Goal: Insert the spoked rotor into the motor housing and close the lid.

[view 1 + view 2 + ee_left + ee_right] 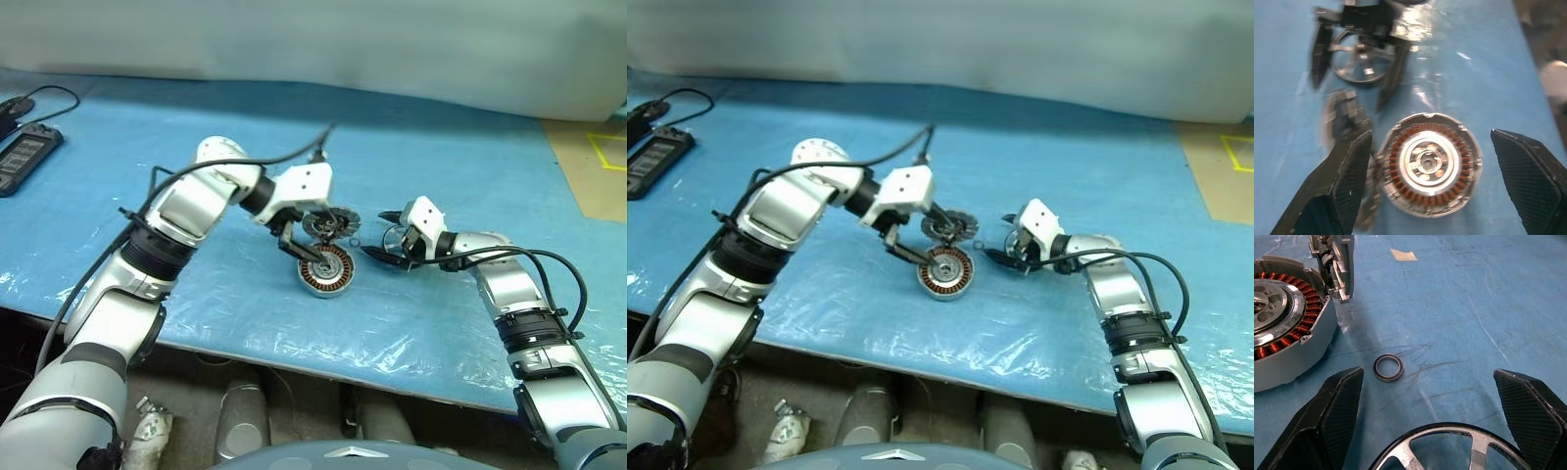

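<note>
The motor housing, a round disc with copper-brown windings around a silver centre, lies flat on the blue sheet. My left gripper hovers well above it, open and touching nothing. The spoked rotor, black-rimmed with silver spokes, sits to the right of the housing between the fingers of my right gripper, close to its palm. That gripper stands wide open. Whether its pads touch the rim I cannot tell.
A grey finned disc lies just behind the housing, under my left wrist. A small black ring rests on the sheet between housing and rotor. Black devices with cables sit at the far left. The table's front edge runs close below the housing.
</note>
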